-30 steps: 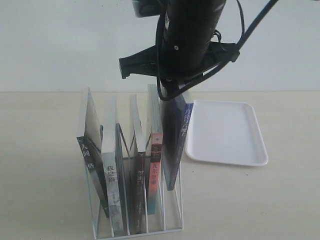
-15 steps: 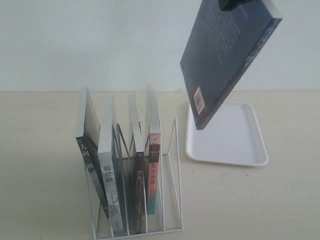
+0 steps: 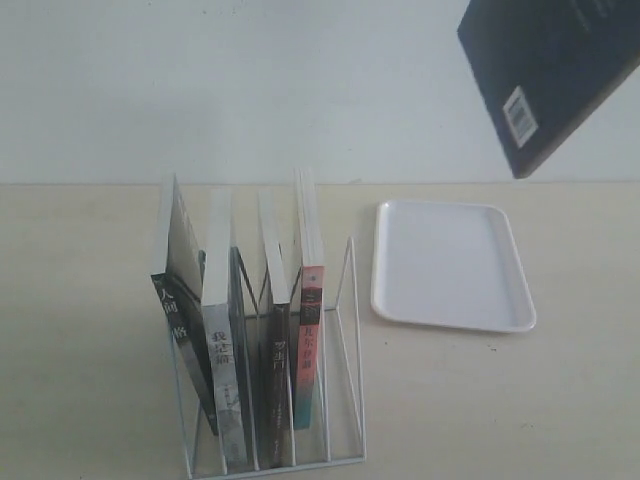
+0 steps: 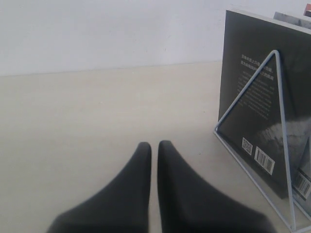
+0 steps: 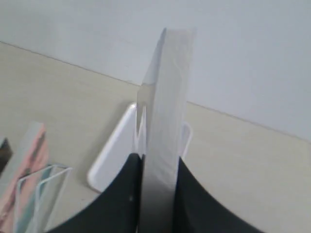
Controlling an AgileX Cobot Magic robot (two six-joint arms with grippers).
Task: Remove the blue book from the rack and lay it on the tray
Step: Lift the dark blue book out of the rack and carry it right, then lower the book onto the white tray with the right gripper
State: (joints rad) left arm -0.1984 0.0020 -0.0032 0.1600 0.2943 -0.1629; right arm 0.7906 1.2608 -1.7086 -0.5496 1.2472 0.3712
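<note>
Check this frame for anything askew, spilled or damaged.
Nothing is spilled or damaged. The thin dark blue paperback book hangs tilted in the air, one corner down, clamped in the right gripper, up beside the flat white plastic tray and not on it. The four books in the white wire rack lean unevenly, which looks ordinary.

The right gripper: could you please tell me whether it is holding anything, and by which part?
The right gripper is shut on the blue book, one finger on each cover near an edge; which edge is unclear.
</note>
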